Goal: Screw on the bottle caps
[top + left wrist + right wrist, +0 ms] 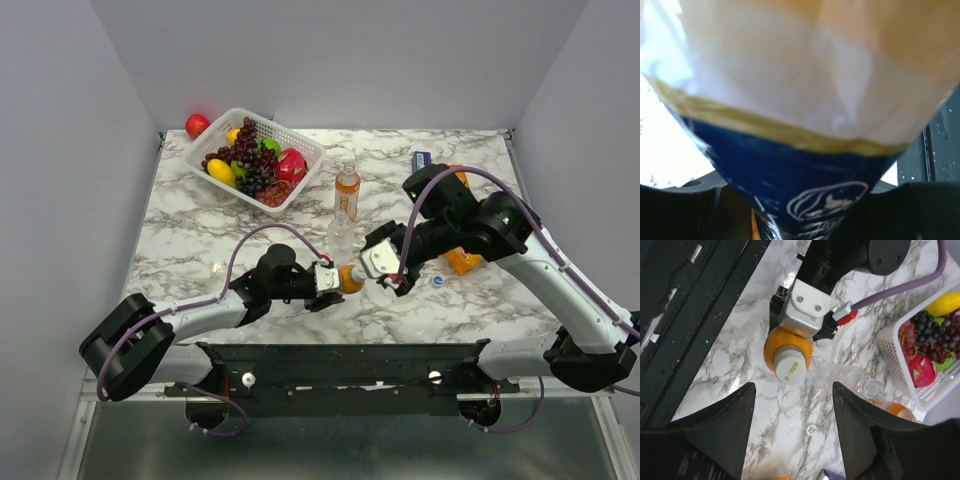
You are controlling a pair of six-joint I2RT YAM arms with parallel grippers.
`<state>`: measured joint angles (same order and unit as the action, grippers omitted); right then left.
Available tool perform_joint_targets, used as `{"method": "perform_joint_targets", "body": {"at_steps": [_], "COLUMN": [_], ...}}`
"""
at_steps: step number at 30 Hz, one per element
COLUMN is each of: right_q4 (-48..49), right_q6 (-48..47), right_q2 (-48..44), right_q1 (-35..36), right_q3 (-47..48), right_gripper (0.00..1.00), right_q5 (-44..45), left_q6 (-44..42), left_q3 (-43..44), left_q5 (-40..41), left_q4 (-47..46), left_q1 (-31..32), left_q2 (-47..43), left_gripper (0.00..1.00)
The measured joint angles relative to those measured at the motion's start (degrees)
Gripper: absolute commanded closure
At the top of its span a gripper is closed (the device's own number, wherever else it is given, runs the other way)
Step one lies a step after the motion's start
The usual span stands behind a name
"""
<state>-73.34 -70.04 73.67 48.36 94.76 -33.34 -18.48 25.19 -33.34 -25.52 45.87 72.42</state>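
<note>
My left gripper [328,279] is shut on an orange-drink bottle [351,278] and holds it on its side, neck toward the right arm. The bottle's blue label fills the left wrist view [805,170]. The right wrist view shows a white cap [790,369] sitting on its neck. My right gripper [388,280] is open, its fingertips [747,390] just short of that cap. A clear bottle [340,232] stands uncapped behind, and a second orange bottle [347,190] behind that. A blue cap [437,281] and a white cap [811,429] lie on the table.
A white basket [305,148] of fruit stands at the back left, with a red apple [197,124] beside it. Orange snack packets [462,262] lie under the right arm. A blue box [422,159] is at the back right.
</note>
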Motion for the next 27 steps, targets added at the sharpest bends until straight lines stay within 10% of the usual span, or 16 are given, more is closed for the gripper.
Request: {"method": "perform_joint_targets", "body": {"at_steps": [27], "right_q4": [-3.06], "right_q6": [-20.72], "right_q2": [3.45], "right_q1": [1.53], "right_q3": [-2.34], "right_gripper": [0.43], "right_q5": [-2.01], "left_q6": [-5.31], "left_q3": [2.54], "left_q5": [-1.31], "left_q4": [4.90], "left_q1": [-0.79], "left_q2": [-0.02], "left_gripper": [1.00]}}
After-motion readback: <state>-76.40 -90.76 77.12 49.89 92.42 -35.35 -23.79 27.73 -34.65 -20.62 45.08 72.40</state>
